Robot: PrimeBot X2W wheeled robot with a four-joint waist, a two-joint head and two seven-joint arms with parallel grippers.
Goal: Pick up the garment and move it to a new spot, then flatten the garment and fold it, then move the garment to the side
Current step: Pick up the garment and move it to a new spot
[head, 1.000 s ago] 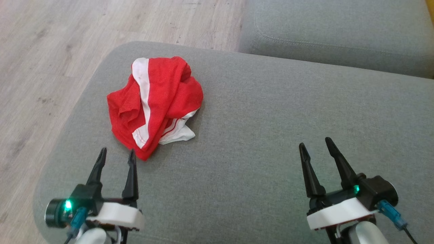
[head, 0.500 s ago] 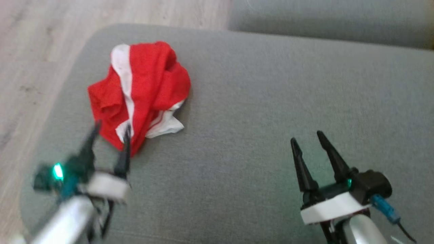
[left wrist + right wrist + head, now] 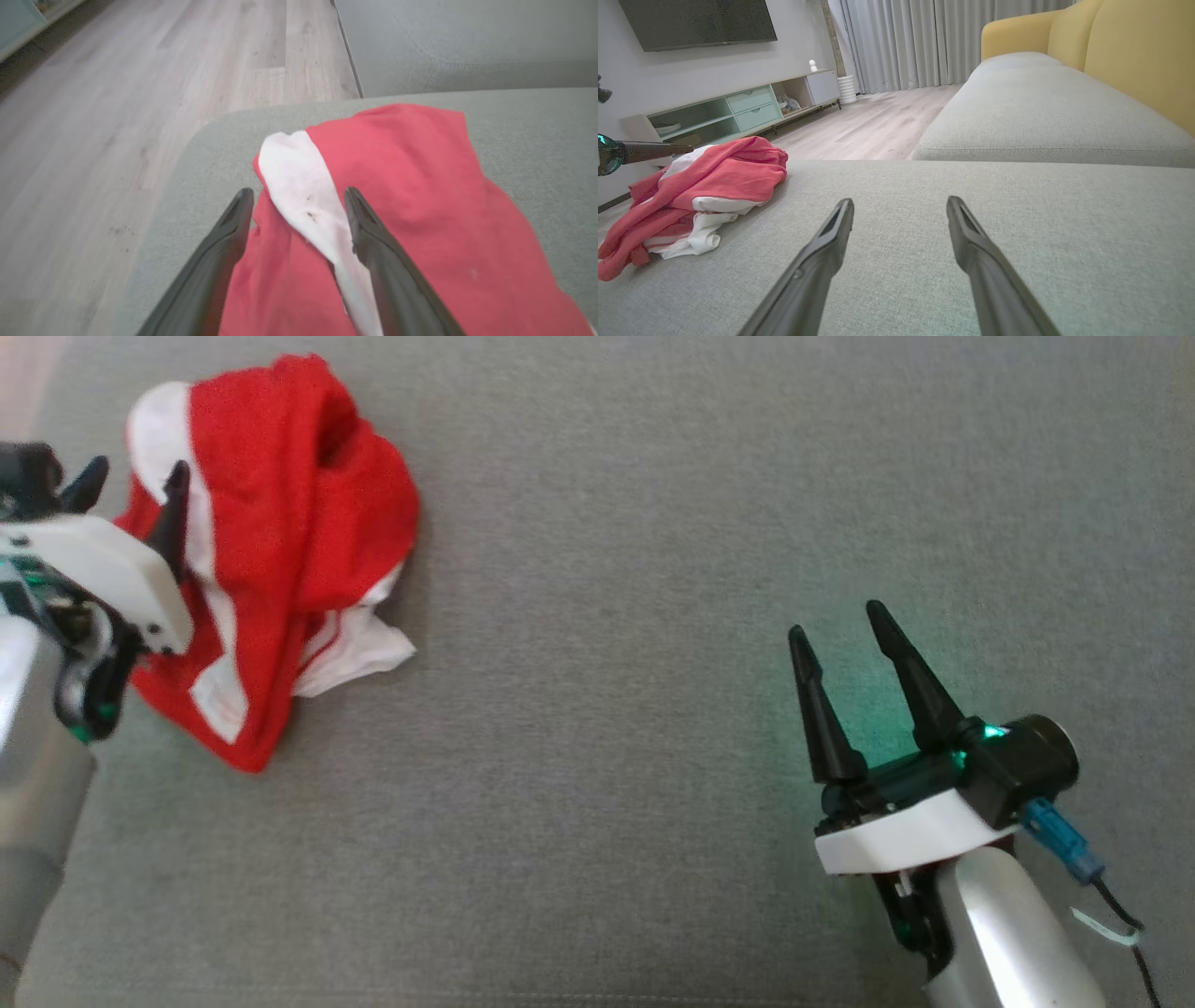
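Note:
A crumpled red garment (image 3: 280, 523) with white stripes lies on the grey cushion (image 3: 607, 569), upper left in the head view. My left gripper (image 3: 131, 478) hovers over the garment's left part, open, with the white stripe (image 3: 303, 196) showing between its fingers in the left wrist view (image 3: 299, 196). I cannot tell whether the tips touch the cloth. My right gripper (image 3: 836, 621) stands open above bare cushion at the lower right, well away from the garment (image 3: 700, 186), with nothing between its fingers (image 3: 901, 205).
The cushion's rounded left corner drops to a wooden floor (image 3: 117, 93). A second grey seat cushion (image 3: 1041, 107) with a yellow backrest (image 3: 1134, 46) lies beyond. A low TV cabinet (image 3: 728, 112) stands along the wall.
The head camera has tilted down and closer, shifting the whole picture. My left gripper has advanced from in front of the garment to over its left part. The right gripper has shifted a little and sunk lower, still open.

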